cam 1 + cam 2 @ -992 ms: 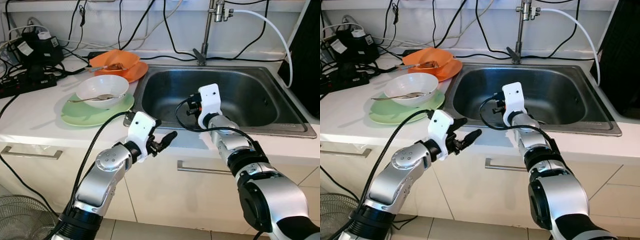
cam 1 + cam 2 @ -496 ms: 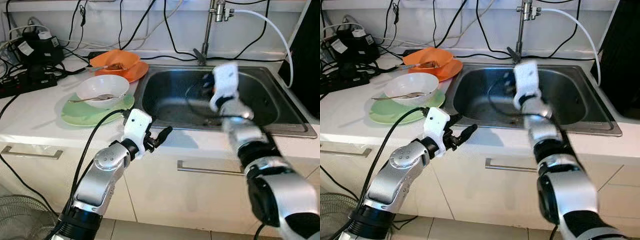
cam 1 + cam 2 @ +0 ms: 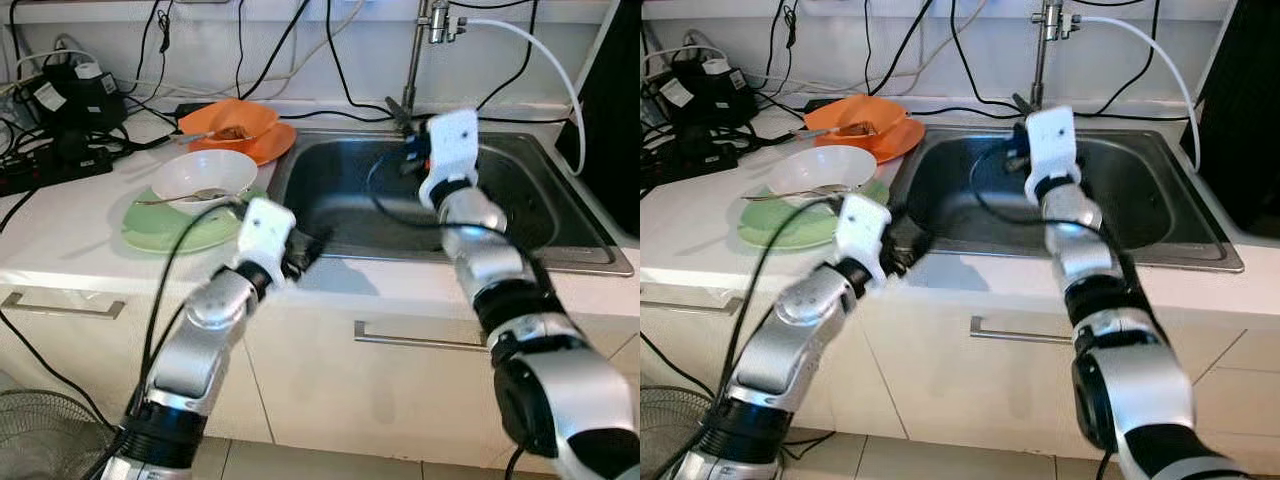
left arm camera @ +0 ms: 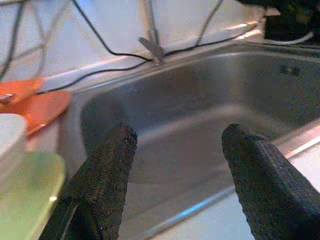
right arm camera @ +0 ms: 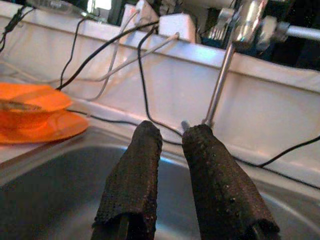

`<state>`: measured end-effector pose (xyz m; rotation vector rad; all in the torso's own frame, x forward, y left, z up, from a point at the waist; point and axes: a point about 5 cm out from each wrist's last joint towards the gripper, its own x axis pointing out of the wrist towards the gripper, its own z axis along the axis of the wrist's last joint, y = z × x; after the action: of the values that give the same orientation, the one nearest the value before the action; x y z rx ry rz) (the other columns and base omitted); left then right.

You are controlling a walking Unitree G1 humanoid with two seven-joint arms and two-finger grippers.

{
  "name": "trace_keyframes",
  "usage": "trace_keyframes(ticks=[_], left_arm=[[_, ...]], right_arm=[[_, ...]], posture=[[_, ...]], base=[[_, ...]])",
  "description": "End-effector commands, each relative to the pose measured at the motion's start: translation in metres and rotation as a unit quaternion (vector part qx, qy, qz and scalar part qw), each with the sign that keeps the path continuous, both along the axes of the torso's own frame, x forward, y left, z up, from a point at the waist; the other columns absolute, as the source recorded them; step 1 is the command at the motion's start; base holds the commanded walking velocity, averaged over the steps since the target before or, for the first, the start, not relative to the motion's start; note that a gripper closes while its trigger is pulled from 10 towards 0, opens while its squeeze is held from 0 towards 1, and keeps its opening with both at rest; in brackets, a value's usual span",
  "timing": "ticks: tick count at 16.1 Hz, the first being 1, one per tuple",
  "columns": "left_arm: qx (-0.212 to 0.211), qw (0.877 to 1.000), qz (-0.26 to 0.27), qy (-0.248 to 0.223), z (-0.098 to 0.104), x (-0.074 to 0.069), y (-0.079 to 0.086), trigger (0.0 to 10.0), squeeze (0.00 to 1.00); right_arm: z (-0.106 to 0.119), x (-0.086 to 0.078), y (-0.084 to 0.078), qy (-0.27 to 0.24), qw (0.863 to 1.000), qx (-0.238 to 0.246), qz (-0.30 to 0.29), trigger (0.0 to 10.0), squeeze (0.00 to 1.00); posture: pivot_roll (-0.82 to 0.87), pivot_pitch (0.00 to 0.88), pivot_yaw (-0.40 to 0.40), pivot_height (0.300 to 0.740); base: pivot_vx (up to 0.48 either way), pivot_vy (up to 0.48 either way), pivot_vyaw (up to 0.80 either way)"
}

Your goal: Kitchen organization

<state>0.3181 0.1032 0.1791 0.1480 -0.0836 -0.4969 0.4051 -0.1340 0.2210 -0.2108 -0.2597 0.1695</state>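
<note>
Reaching from both sides of the sink

We are swinging our left gripper (image 3: 300,252), fingers spread wide and holding nothing, up from the counter edge toward the white bowl (image 3: 205,180) sitting on the green plate (image 3: 170,230), with the orange dishes (image 3: 245,125) behind; over the steel sink (image 3: 520,215), our right gripper (image 5: 170,170), fingers almost together, is lifting toward the faucet (image 3: 412,60), so dish clearing looks about to begin.
</note>
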Motion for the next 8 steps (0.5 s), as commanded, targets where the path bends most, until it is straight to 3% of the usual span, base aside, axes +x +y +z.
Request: trace_keyframes(ticks=[1, 4, 7, 8], left_arm=[[0.001, 1.0, 0.02, -0.013, 0.003, 0.003, 0.004, 10.0, 0.0], [0.02, 0.994, 0.075, -0.074, 0.016, 0.007, 0.009, 10.0, 0.0], [0.081, 0.973, 0.128, -0.175, 0.036, 0.005, 0.013, 10.0, 0.0], [0.085, 0.971, 0.128, -0.181, 0.037, 0.005, 0.013, 10.0, 0.0]], right_arm=[[0.002, -0.002, 0.002, -0.011, 1.0, 0.0, 0.0, 10.0, 0.0], [-0.016, -0.009, 0.012, 0.005, 1.0, 0.007, 0.017, 10.0, 0.0], [-0.034, -0.019, 0.016, 0.023, 0.999, 0.029, 0.02, 10.0, 0.0], [-0.035, -0.019, 0.016, 0.024, 0.999, 0.03, 0.021, 10.0, 0.0]], posture=[[0.03, 0.0, 0.049, 0.74], [0.03, 0.0, 0.05, 0.74], [0.03, 0.0, 0.048, 0.74], [0.03, 0.0, 0.048, 0.74]], base=[[0.0, 0.0, 0.0], [0.0, 0.0, 0.0], [0.0, 0.0, 0.0], [0.0, 0.0, 0.0]])
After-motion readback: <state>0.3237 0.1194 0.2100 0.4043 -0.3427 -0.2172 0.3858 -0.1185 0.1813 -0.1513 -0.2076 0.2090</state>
